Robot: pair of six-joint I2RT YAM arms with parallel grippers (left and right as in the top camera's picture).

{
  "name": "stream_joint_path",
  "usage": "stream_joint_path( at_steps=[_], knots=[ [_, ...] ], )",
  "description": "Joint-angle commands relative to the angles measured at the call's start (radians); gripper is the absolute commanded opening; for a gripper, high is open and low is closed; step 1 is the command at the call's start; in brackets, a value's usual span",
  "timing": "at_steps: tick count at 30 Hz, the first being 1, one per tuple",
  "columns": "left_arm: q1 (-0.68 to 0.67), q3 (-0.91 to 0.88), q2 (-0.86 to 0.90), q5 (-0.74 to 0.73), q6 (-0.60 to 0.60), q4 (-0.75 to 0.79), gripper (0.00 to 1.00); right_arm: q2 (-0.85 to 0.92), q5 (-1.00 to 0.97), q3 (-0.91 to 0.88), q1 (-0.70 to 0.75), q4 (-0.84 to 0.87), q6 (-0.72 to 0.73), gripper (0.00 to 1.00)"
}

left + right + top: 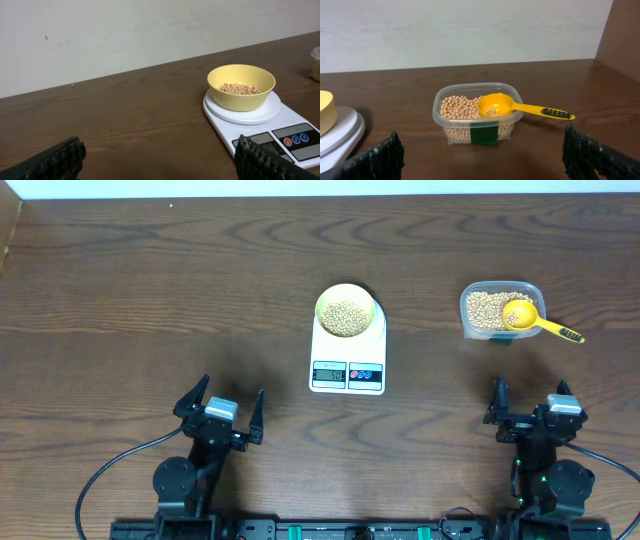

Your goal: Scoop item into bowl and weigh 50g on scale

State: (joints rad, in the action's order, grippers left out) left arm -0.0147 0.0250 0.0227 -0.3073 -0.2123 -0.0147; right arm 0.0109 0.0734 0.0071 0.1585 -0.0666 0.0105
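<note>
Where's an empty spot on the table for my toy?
Left of the scale, beyond the left gripper, the table is wide and bare. A smaller gap lies between scale and tub. Crowded: around the tub, where the scoop handle sticks out.

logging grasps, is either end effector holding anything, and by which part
Nothing is held. The left end effector and right end effector are open and empty; the scoop lies on the tub.
</note>
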Motion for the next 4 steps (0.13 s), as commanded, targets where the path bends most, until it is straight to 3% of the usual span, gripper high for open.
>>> stream_joint_path(
  at_steps=[1,4],
  knots=[
    [0.005,-0.021,0.003,0.006,0.008,-0.029,0.98,-0.006,-0.004,-0.002,-0.009,-0.005,-0.008,0.99],
    [0.005,-0.021,0.003,0.006,0.008,-0.029,0.98,-0.006,-0.004,-0.002,-0.009,-0.005,-0.008,0.99]
  ],
)
